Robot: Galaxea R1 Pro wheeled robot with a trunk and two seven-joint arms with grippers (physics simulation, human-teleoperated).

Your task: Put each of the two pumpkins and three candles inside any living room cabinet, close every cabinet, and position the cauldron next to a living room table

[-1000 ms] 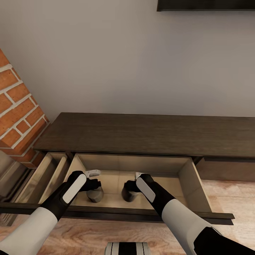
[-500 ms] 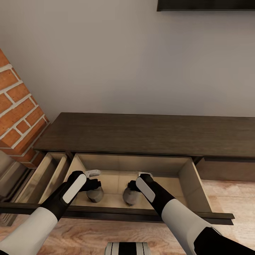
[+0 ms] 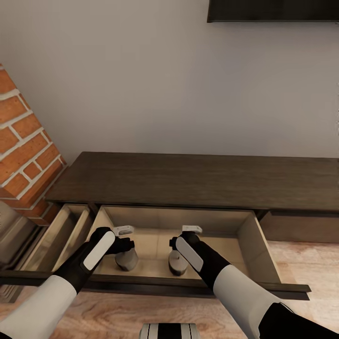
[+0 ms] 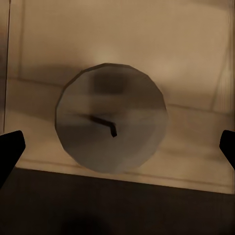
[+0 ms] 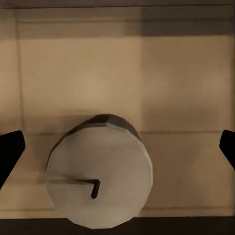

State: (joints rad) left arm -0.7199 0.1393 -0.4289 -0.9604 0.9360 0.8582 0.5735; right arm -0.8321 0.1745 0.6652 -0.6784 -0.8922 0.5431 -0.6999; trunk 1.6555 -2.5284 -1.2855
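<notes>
The long dark-brown cabinet (image 3: 197,179) stands against the wall with its wide drawer (image 3: 249,235) pulled out. Two grey-brown candles stand upright on the tan drawer floor. My left gripper (image 3: 124,244) hangs open just above the left candle (image 3: 126,260); in the left wrist view that gripper (image 4: 118,148) has its fingertips (image 4: 10,147) spread wide of the candle (image 4: 111,125). My right gripper (image 3: 182,241) is open above the right candle (image 3: 177,265). The right wrist view has this gripper (image 5: 119,148) over the wick-topped candle (image 5: 98,178). Pumpkins, cauldron and table are out of view.
A second, narrower drawer (image 3: 66,230) is open at the cabinet's left end, next to a brick wall (image 3: 23,146). The wide drawer's dark front panel (image 3: 188,286) juts toward me over the wooden floor (image 3: 301,263). A dark panel (image 3: 273,10) hangs on the wall above.
My right gripper has let go of the right candle and lifted slightly; the candle now stands free on the drawer floor. The left arm is unchanged. The head view tilted up a little.
</notes>
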